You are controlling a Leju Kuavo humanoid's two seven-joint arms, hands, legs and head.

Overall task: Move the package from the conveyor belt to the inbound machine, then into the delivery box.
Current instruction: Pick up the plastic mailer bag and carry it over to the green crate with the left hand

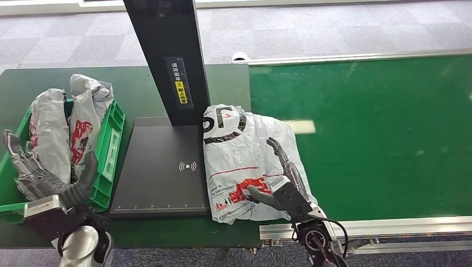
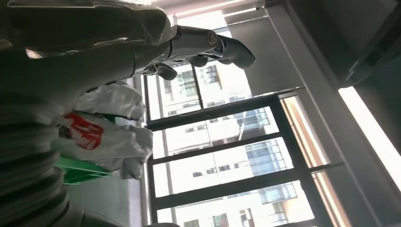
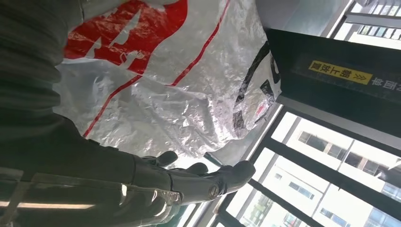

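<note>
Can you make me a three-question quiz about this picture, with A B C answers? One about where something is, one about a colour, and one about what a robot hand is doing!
1. Where does the big white package lie?
A. in the crate
B. partly on the black scanner pad, partly beside it
C. on the floor

2. What colour is the crate?
A. green
B. blue
C. yellow

3. What is the right hand doing?
A. hanging by the floor
B. holding a cup
C. resting against the package, fingers apart

Answers:
1 B: the package's left edge overlaps the pad under the black post.
2 A: its walls are bright green, with bags inside.
3 C: the head view shows it at the package's right side, fingers spread, gripping nothing.
</note>
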